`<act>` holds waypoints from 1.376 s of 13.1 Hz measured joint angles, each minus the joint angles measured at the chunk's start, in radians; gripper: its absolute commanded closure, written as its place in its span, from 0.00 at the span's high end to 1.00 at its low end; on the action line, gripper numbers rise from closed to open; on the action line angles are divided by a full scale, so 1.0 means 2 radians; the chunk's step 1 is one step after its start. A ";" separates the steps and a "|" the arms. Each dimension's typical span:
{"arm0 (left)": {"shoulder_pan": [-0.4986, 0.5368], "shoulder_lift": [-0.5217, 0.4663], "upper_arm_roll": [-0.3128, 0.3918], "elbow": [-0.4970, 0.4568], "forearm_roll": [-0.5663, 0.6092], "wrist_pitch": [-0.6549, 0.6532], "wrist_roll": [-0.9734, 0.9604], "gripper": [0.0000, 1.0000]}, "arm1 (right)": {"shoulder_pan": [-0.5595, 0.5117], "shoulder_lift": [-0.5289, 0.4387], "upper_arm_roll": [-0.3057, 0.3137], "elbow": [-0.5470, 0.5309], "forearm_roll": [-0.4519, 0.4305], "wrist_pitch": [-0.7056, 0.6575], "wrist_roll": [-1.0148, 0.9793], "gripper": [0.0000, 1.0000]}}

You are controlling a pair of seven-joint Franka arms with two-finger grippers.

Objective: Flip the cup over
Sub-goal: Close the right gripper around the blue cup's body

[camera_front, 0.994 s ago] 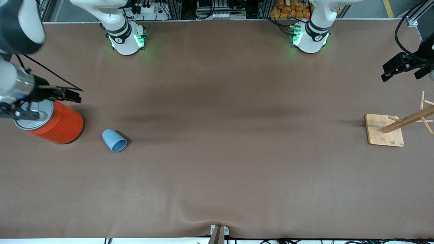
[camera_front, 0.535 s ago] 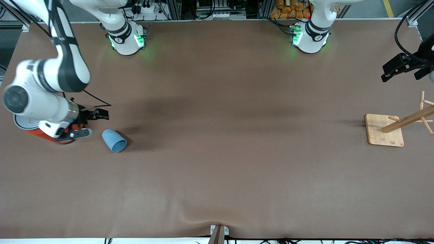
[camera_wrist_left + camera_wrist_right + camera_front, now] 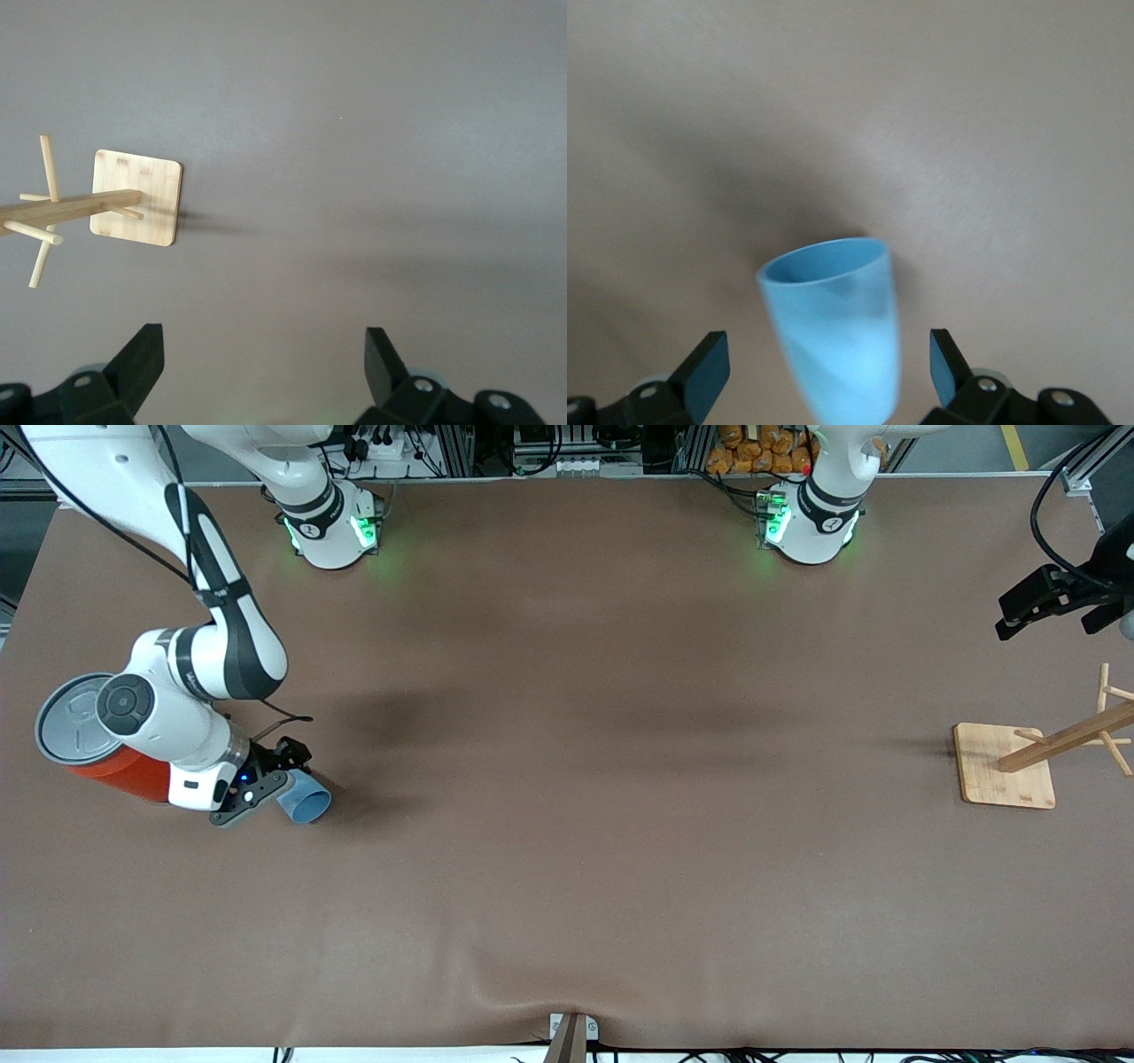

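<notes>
The cup (image 3: 306,801) is a small light-blue tumbler lying on its side on the brown table, toward the right arm's end, its mouth turned toward the front camera. My right gripper (image 3: 268,779) is low above the cup's closed end, and its arm hides part of the cup. In the right wrist view the cup (image 3: 842,336) lies below, between the fingers of the open right gripper (image 3: 826,365), with a gap on each side. My left gripper (image 3: 1010,613) waits in the air at the left arm's end of the table; the left wrist view shows the left gripper (image 3: 264,356) open and empty.
A big orange can (image 3: 124,775) with a grey lid (image 3: 66,722) stands beside the cup, at the table's end, partly covered by the right arm. A wooden peg rack (image 3: 1005,766) on a square base (image 3: 137,197) stands at the left arm's end.
The right arm has swung from above the orange can down toward the cup, so its open fingers are now above the cup. The cup and the left arm have not moved.
</notes>
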 measured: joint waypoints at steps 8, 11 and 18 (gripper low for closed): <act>0.000 0.001 0.000 -0.001 0.000 0.001 0.000 1.00 | -0.062 0.066 0.004 0.011 0.000 0.078 -0.121 0.99; 0.000 0.001 0.000 -0.001 0.000 0.001 0.000 1.00 | -0.062 0.066 0.015 0.009 0.001 0.078 -0.121 0.94; 0.000 0.001 0.000 -0.001 0.000 0.001 0.000 1.00 | -0.062 0.063 0.054 -0.004 0.046 0.079 -0.125 0.94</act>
